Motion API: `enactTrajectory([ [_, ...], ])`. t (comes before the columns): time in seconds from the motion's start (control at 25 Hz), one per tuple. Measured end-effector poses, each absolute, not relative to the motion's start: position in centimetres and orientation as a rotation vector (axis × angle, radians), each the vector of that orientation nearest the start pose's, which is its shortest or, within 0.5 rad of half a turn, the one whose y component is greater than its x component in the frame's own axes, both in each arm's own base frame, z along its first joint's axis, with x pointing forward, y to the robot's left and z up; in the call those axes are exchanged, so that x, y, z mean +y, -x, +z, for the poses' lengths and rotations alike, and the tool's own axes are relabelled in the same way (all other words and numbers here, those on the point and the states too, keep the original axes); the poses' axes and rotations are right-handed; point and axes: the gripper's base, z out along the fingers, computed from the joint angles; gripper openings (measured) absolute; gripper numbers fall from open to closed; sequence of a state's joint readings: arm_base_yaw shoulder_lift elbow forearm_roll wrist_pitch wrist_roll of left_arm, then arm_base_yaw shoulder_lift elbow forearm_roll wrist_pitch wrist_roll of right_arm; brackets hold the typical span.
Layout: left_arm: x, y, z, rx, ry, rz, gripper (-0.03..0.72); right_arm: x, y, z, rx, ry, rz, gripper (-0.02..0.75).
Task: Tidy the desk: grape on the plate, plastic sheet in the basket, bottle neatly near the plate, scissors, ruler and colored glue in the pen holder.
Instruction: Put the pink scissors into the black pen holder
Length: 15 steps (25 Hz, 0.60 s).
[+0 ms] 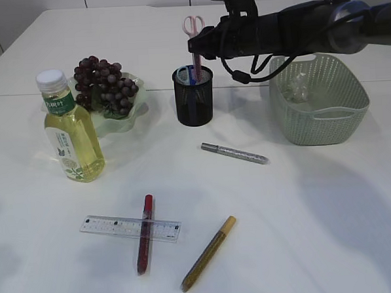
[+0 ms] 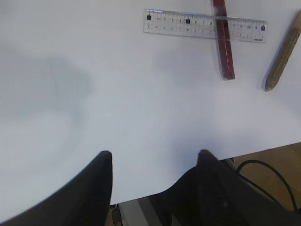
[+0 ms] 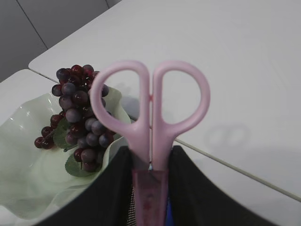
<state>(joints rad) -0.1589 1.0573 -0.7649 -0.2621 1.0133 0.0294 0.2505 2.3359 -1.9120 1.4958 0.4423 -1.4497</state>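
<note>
The tabletop [image 1: 303, 200] spreads wide and white, bare at its near right; my left end effector [image 2: 153, 162] hovers open and empty above its near edge. The basket [image 1: 321, 107] holds the crumpled plastic sheet [image 1: 298, 87]. The plate [image 1: 119, 121] carries the grape [image 1: 103, 82], the bottle [image 1: 69, 130] just beside it. My right end effector [image 3: 149, 165] pinches the pink scissors [image 3: 150, 108], blades down in the pen holder [image 1: 193, 97]. Ruler [image 1: 129, 228] lies across the red glue [image 1: 145, 233]; gold glue [image 1: 208, 253] and silver glue [image 1: 234, 153] lie loose.
</note>
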Motion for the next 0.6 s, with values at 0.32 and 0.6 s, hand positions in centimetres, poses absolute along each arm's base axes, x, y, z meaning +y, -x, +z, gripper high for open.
enactTrajectory([
  [0.32,-4.8,-17.1,27.6,2.781,-0.123,-0.377,0.415,17.3,-51.7,20.8,1.887,0.503,0.628,0.361],
  [0.6,-4.8,-17.1,27.5,2.783,-0.124,-0.377,0.415,17.2,-51.1,22.7,1.940,0.412,0.693,0.370],
])
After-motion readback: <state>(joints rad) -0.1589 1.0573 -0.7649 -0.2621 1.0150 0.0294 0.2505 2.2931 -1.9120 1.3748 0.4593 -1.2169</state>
